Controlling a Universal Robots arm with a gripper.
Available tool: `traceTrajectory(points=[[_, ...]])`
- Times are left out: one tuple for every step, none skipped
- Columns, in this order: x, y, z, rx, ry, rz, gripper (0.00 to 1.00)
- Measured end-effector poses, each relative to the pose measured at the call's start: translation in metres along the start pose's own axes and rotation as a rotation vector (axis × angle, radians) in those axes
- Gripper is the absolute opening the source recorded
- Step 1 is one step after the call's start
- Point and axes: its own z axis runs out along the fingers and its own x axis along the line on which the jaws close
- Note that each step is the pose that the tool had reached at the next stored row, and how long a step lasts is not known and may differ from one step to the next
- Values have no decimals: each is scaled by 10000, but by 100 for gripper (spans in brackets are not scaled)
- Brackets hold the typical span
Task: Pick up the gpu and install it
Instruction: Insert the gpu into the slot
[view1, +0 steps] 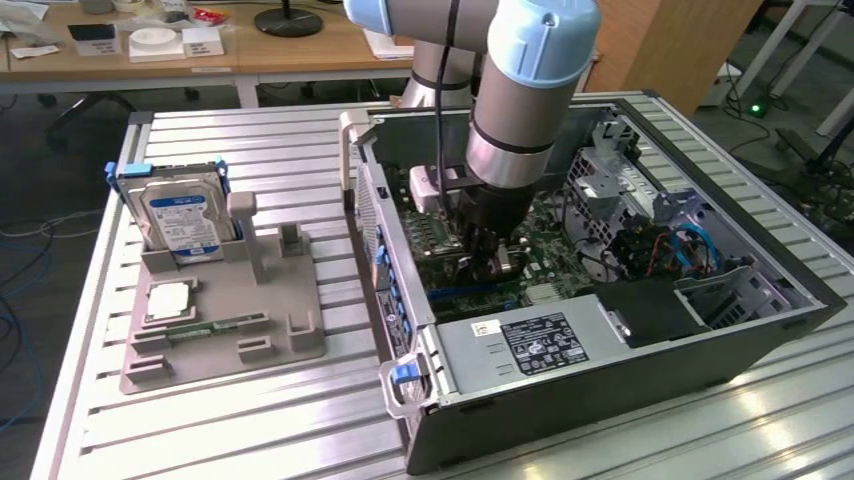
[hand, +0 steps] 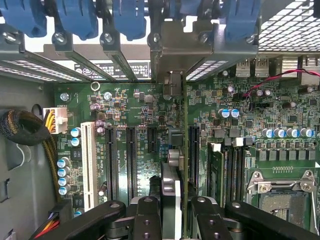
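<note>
Fingers (hand: 145, 220) of the end effector (hand: 170, 215) clamp one gpu (hand: 170, 150), held edge-on over the motherboard (hand: 280, 125) inside one open computer case (view1: 747, 330). One hard drive (view1: 184, 222) stands in a grey holder (view1: 227, 330) on the slatted metal table (view1: 267, 420); wooden desks (view1: 160, 55) stand behind.

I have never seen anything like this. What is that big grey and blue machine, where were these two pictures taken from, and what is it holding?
The machine is a robot arm, grey tubes with blue joints, reaching into an open black computer case on a ribbed metal table. One picture comes from a camera standing off the arm. The other comes from a camera on its wrist, facing the green motherboard. Its black gripper is closed on the gpu, a thin green card seen edge-on. Beside the case, a grey holder carries a silver hard drive with a blue label.
</note>
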Motion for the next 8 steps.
traceTrajectory(points=[[0,0,0,1,-1,0,28],[0,0,0,0,-1,0,28],[0,0,0,0,0,0,28],[0,0,0,0,0,0,28],[0,0,0,0,0,0,28],[0,0,0,0,0,0,28],[0,0,0,1,0,0,28],[0,0,0,0,0,0,28]])
